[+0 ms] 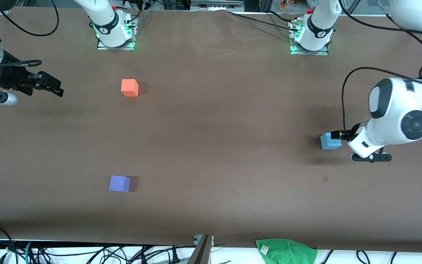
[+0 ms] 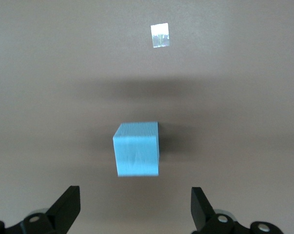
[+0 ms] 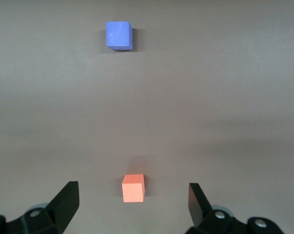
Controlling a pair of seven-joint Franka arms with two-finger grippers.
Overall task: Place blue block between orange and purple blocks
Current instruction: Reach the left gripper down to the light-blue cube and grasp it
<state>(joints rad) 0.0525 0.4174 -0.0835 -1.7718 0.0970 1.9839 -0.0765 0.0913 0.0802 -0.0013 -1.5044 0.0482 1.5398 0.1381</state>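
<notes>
**Desk:** What does the front view carry?

**Caption writer:** A brown table [image 1: 211,121] with three cubes. The orange block [image 1: 129,88] sits toward the right arm's end, well up the table; the purple block [image 1: 119,183] lies at the same end but nearer the camera, well apart from it. The blue block [image 1: 330,141] rests on the table toward the left arm's end. The left gripper [image 1: 337,135] is above the blue block, its dark fingertips seemingly right at the cube's edge; contact cannot be judged from here. The right gripper [image 1: 55,87] hangs above the table's edge at the right arm's end, holding nothing, that arm waiting. A green cloth [image 1: 287,250] lies at the table's near edge.

**Desk:** And the left wrist view?

**Caption writer:** It settles what the front view leaves open. The left gripper [image 2: 136,207] has its fingers spread wide, and the blue block [image 2: 136,149] stands on the table ahead of the tips, clear of both, untouched. A small pale patch [image 2: 160,35] on the table shows past the cube.

**Desk:** The right wrist view?

**Caption writer:** The right gripper [image 3: 133,202] is likewise spread wide and empty. The orange block [image 3: 133,187] appears in line with the gap between its fingers, on the table below, with the purple block [image 3: 119,35] farther off. The blue cube does not appear here.
</notes>
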